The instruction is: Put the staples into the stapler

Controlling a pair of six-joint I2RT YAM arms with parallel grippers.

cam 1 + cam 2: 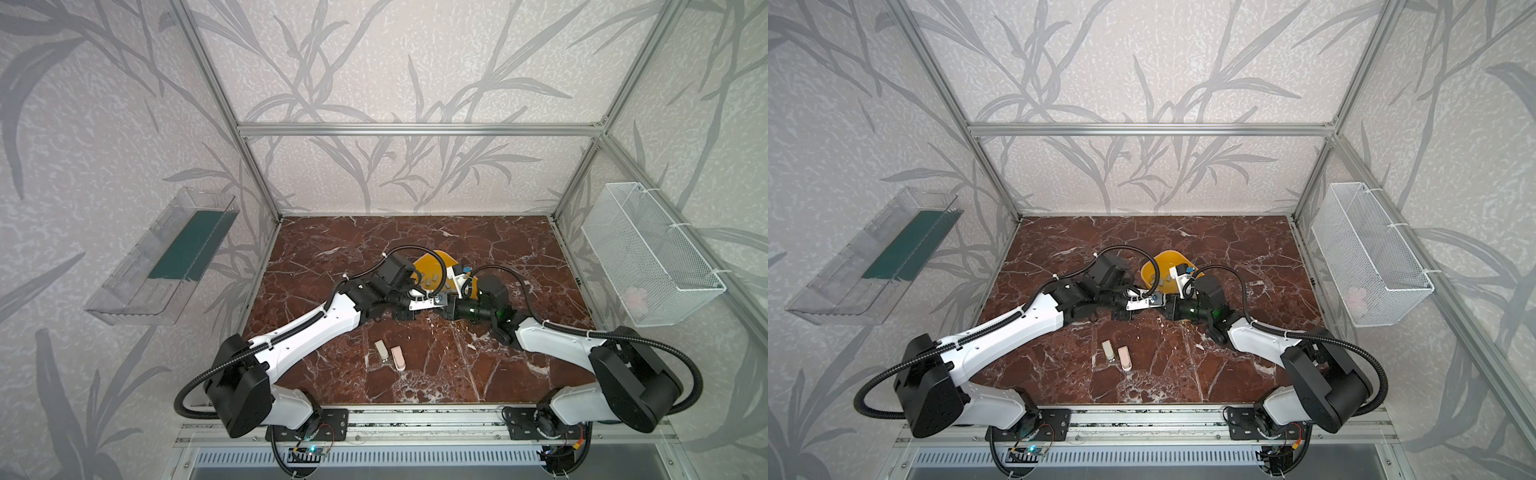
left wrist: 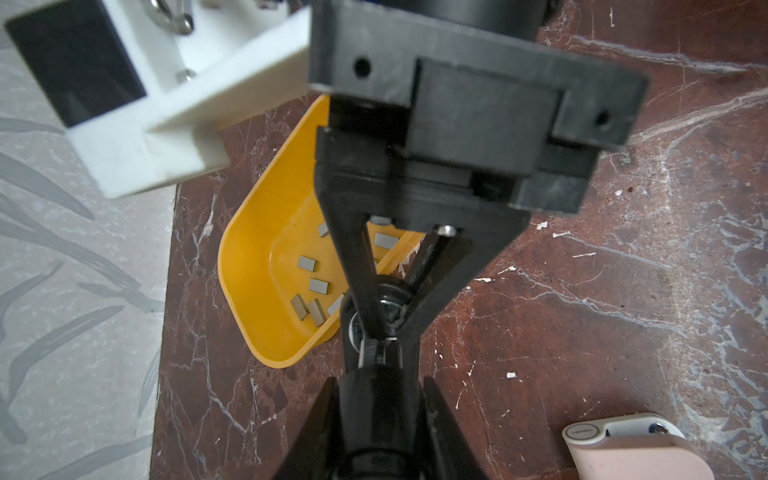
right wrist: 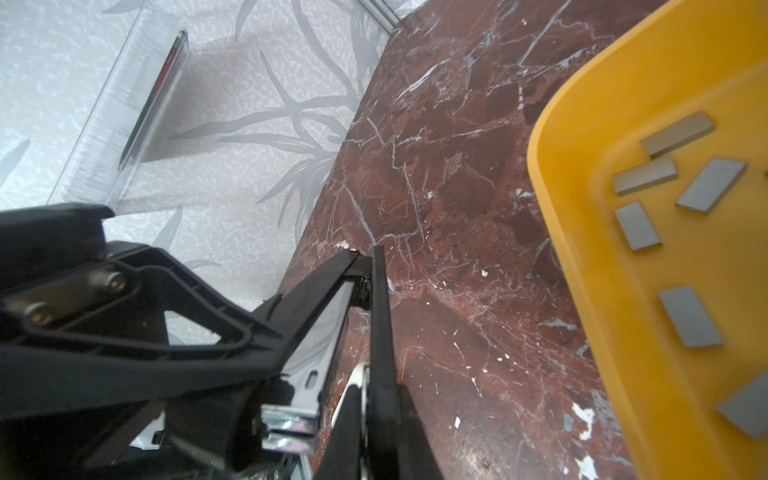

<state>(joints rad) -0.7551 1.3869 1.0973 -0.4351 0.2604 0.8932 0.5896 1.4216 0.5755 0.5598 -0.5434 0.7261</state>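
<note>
A black stapler (image 2: 376, 399) hangs open in a V between my two grippers above the middle of the table. My left gripper (image 2: 378, 382) is shut on its body, where the shiny metal magazine rail (image 3: 332, 324) shows. My right gripper (image 3: 368, 390) is shut on the stapler's thin black lid arm (image 3: 380, 311). The two arms join at the hinge (image 3: 361, 257). The staples (image 2: 306, 262) are several short grey strips lying loose in a yellow tray (image 2: 232, 266) just behind the grippers, and the staples (image 3: 690, 316) also show close by in the right wrist view.
A beige mini stapler (image 1: 381, 349) and a pink mini stapler (image 1: 398, 357) lie side by side on the marble table in front of the arms. A clear bin (image 1: 162, 257) hangs on the left wall. A white wire basket (image 1: 652, 253) hangs on the right wall.
</note>
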